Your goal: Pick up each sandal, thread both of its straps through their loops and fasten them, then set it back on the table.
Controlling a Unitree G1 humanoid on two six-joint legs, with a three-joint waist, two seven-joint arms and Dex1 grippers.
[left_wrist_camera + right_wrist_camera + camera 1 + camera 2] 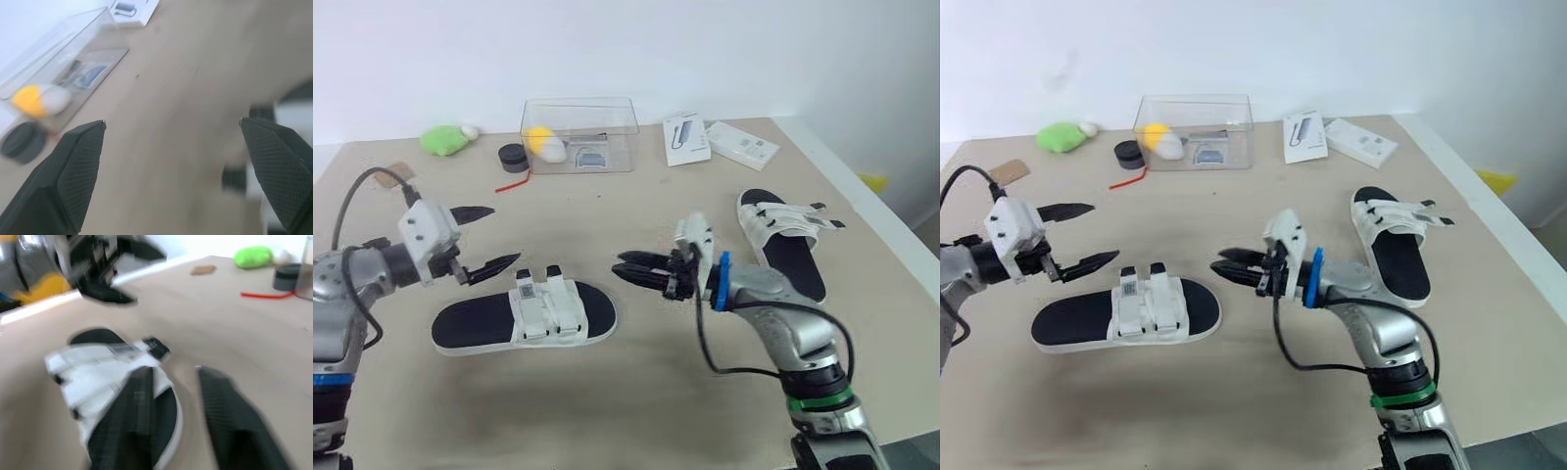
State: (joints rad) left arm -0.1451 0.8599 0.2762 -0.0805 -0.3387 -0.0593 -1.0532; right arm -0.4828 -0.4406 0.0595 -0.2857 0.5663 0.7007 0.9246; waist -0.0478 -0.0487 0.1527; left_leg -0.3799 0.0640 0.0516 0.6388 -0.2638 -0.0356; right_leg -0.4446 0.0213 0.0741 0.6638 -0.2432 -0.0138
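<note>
Flanking sandal (524,318), lower left | left claw (505,233) spread, right claw (617,266) narrowly parted | risk: one-sided push may slide it away

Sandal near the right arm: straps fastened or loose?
Loose. The right sandal has both strap ends sticking out sideways past the sole, not folded down.

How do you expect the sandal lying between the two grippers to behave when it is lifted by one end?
The sandal looks thin and flat-soled, so it is probably light and may bend somewhat. Its white straps seem soft fabric, likely to flop once loosened. Flat on the table, it should slide rather than roll.
</note>
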